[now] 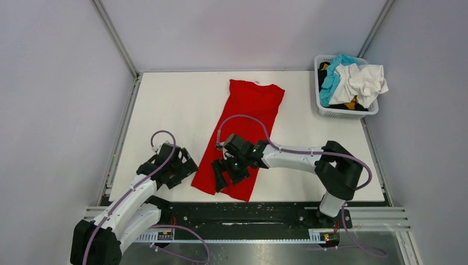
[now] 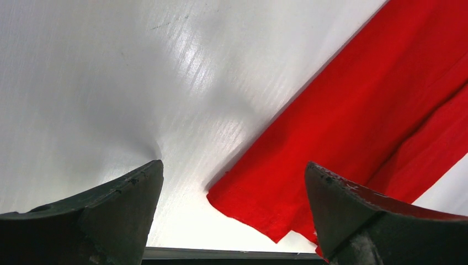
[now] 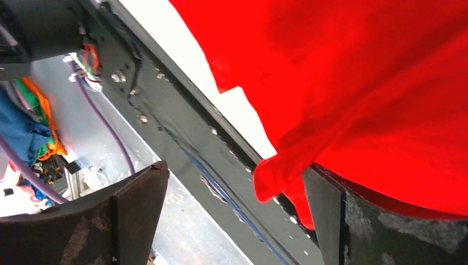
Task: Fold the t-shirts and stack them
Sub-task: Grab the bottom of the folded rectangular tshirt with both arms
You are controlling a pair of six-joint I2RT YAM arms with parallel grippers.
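Note:
A red t-shirt (image 1: 243, 124), folded lengthwise into a long strip, lies on the white table (image 1: 165, 105), running from the back centre to the near edge. My left gripper (image 1: 185, 165) is open just left of the shirt's near corner. In the left wrist view the gripper (image 2: 233, 165) has its jaws wide apart, and the corner of the red shirt (image 2: 287, 204) lies flat between them. My right gripper (image 1: 227, 176) is over the shirt's near end. In the right wrist view the gripper (image 3: 236, 168) is open. The red shirt (image 3: 359, 83) lies beneath its right finger, with a loose fold showing beside the tip.
A white laundry basket (image 1: 345, 112) at the back right holds several crumpled shirts: teal, white, black and orange. The black rail (image 1: 248, 212) runs along the near table edge and also shows in the right wrist view (image 3: 182, 110). Grey walls enclose the table.

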